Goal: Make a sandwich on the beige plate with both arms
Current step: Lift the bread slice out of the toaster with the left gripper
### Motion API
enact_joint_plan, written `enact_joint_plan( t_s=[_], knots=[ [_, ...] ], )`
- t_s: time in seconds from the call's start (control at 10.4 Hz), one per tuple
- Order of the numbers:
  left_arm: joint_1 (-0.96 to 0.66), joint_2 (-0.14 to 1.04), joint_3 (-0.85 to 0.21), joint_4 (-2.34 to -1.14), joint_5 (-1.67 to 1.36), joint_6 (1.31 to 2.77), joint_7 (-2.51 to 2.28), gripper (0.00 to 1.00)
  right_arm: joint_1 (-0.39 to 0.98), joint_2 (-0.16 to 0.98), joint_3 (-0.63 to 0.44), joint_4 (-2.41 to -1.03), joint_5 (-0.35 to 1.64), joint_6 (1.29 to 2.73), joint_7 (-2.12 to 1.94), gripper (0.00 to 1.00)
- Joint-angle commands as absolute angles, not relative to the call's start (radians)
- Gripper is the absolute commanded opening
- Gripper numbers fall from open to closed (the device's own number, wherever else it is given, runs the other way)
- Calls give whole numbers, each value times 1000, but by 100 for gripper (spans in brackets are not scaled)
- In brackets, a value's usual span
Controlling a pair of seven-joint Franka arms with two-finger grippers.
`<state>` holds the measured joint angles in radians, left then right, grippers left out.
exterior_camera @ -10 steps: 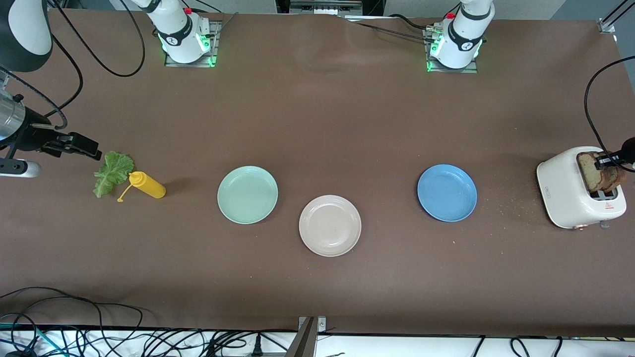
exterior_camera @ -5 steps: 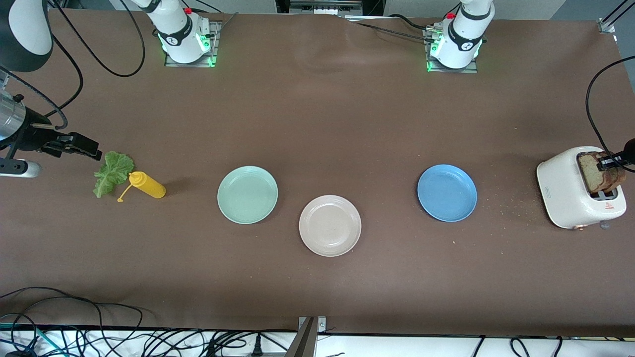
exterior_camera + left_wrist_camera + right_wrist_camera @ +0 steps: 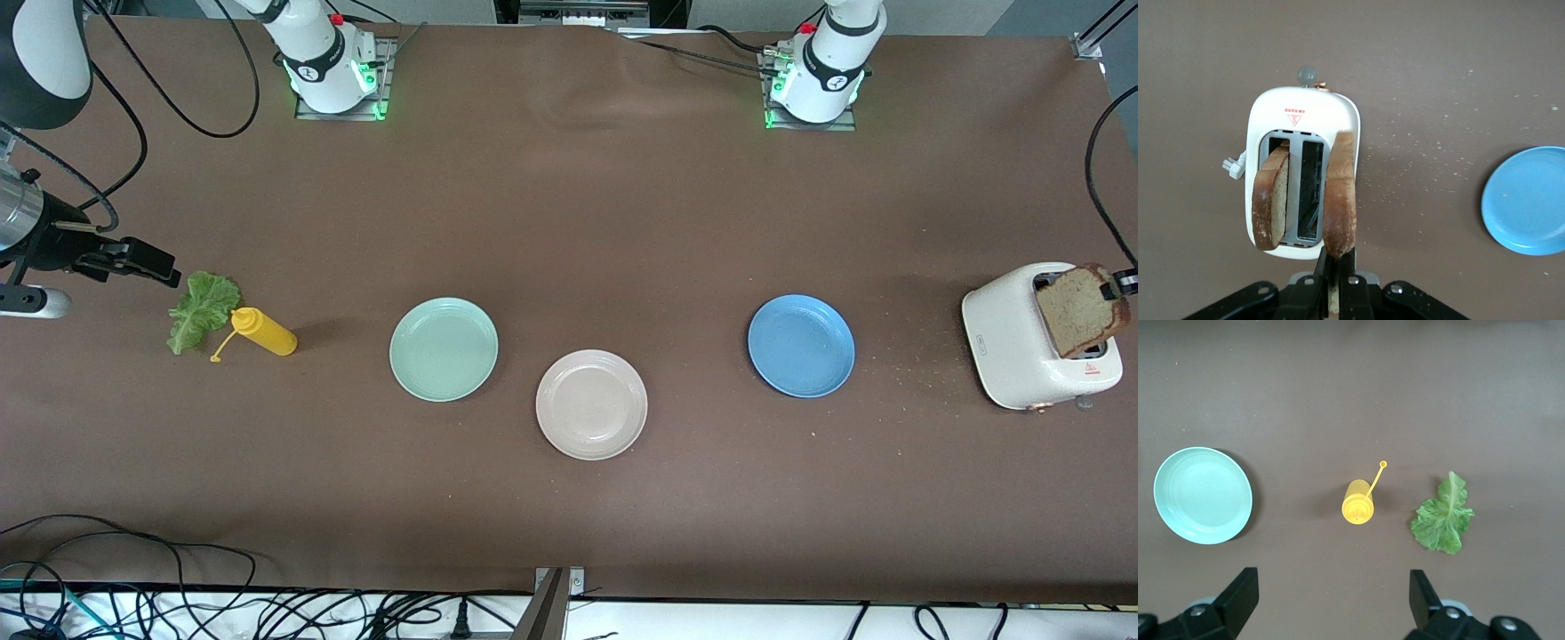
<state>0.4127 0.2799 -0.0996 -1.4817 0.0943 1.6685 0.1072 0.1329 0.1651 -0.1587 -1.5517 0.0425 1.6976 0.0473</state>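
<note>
My left gripper [image 3: 1111,285] [image 3: 1343,259] is shut on the edge of a brown-crusted bread slice [image 3: 1078,309] [image 3: 1340,193], held upright just above the white toaster [image 3: 1009,342] [image 3: 1266,115]. A second slice [image 3: 1269,200] stands in the toaster's other slot. The beige plate [image 3: 591,404] sits bare near the table's middle. A green lettuce leaf [image 3: 203,309] [image 3: 1443,517] lies at the right arm's end of the table. My right gripper [image 3: 147,265] [image 3: 1331,595] hangs open beside the leaf, holding nothing.
A yellow squeeze bottle [image 3: 264,332] [image 3: 1358,509] lies next to the lettuce. A mint-green plate [image 3: 444,348] [image 3: 1203,495] and a blue plate [image 3: 801,346] [image 3: 1528,200] flank the beige one. Crumbs dot the table between the toaster and the blue plate.
The left gripper has raised the bread slice up out of the toaster slot. The right arm has stayed put.
</note>
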Motion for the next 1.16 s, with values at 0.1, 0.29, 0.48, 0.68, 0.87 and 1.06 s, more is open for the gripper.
enact_joint_plan(
  t_s=[0.1,0.29,0.48,0.68,0.87,1.06],
  knots=[
    [403,357,-106,-1331,-103,1551,117,0,132,173,-158,-1531,54,1692,60,100],
    [378,359,-124,-1339,-221,1517,101,0,138,173,-158,-1531,52,1692,60,100],
    [309,399,-126,-1347,-323,1514,104,0,138,173,-158,-1531,52,1692,60,100],
    [246,471,-126,-1347,-464,1508,130,0,138,173,-158,-1531,52,1692,60,100],
    [171,535,-127,-1339,-593,1519,133,0,138,173,-158,-1531,52,1692,60,100],
    [95,590,-126,-1335,-693,1554,133,0,138,173,-158,-1531,52,1692,60,100]
  ],
)
